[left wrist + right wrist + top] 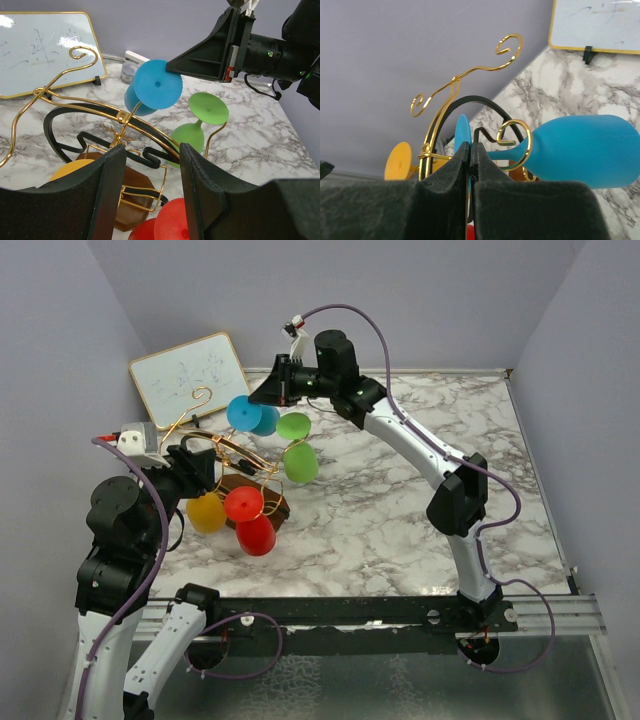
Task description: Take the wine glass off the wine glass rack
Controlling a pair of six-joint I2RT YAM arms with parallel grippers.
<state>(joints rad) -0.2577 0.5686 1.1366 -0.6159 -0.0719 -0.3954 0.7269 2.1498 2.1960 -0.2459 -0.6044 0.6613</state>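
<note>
In the overhead view, the left end effector [151, 165] sits at the left, close against the rack [142, 192]. Its fingers stand apart with nothing between them but a view of gold wire. Its own wrist view hides most of the yellow glass [207, 512] behind the left finger. That view also cuts the red glass [255, 530] off at the bottom edge.

At the upper left the whiteboard [188, 373] leans on the wall. It carries faint scribbles, and none can be read.

The rack stands left of centre on the marble table [400, 510]. Its brown base is largely covered by the hanging glasses.

The blue glass [585, 150] hangs sideways near the rack's top, its stem through a gold curl. Its bowl runs off the right edge of the right wrist view. The green glass [189, 136] hangs just right of it and lower.

The right end effector [470, 147] reaches in from the upper right. Its fingers are pressed together on the rim of the blue glass's foot, where only a thin blue sliver shows between them. No brands or labels are legible anywhere.
</note>
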